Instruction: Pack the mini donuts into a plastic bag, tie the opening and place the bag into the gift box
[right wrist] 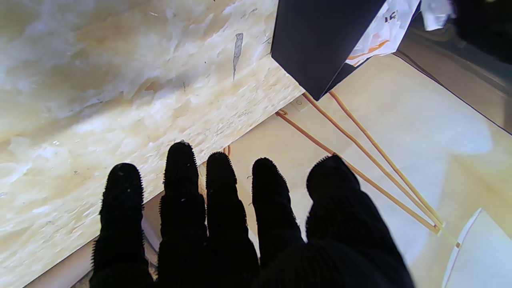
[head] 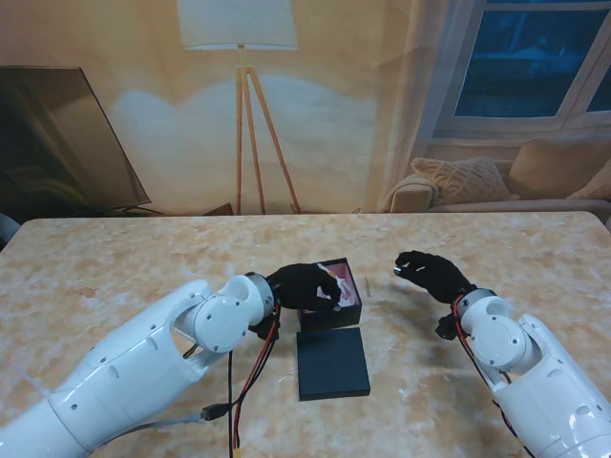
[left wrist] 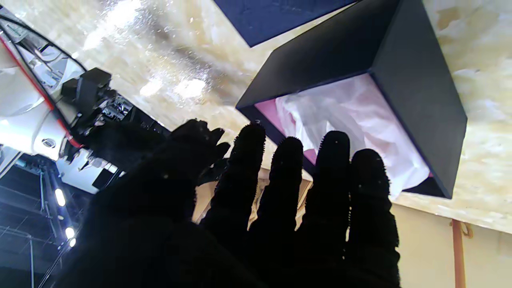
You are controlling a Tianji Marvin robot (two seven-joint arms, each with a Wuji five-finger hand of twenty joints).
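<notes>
Gift box: dark, open-topped, mid-surface, pink inside. Plastic bag: white, crumpled, lying inside the gift box; contents not discernible. Lid: flat, dark, square, on the surface just near of the gift box, slightly apart from it.

Left robot hand: black-gloved, over the left edge of the gift box, fingers extended side by side above the bag; gripping nothing visible, contact with the bag unclear.

Right robot hand: black-gloved, raised over bare surface, right of the gift box and well apart from it; fingers partly curled, empty.

Surface: marbled beige. Floor lamp and sofa beyond the far edge.
</notes>
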